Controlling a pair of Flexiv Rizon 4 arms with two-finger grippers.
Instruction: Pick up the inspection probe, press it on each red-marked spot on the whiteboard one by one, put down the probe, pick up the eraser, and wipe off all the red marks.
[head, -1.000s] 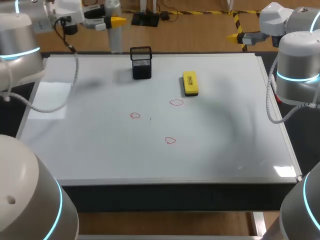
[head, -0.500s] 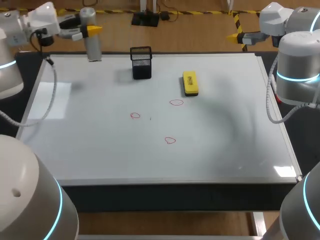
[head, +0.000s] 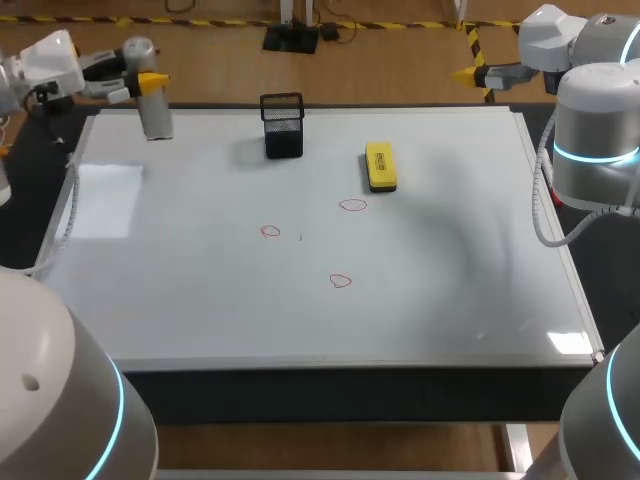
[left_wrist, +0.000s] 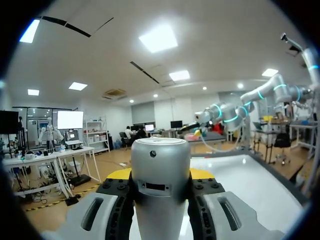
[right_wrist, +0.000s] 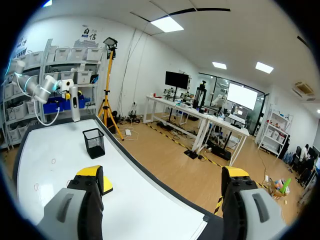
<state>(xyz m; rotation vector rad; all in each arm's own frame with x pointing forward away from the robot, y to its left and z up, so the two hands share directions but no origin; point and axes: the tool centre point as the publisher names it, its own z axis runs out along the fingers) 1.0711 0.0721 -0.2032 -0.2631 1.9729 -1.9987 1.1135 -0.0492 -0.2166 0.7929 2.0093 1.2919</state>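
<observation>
Pressing step not yet begun: left gripper (head: 148, 80) clamped on inspection probe (head: 155, 115) near whiteboard (head: 200, 300) far-left corner; right gripper (right_wrist: 162, 175) spread, empty. Next, likely: carry to nearest red mark (head: 270, 231), lower squarely.

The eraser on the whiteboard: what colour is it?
The eraser is yellow; the head view shows it best.

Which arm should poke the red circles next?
Left. The left fingers clamp the probe near the far corner of the whiteboard; the right fingers are open and empty, off the board.
</observation>
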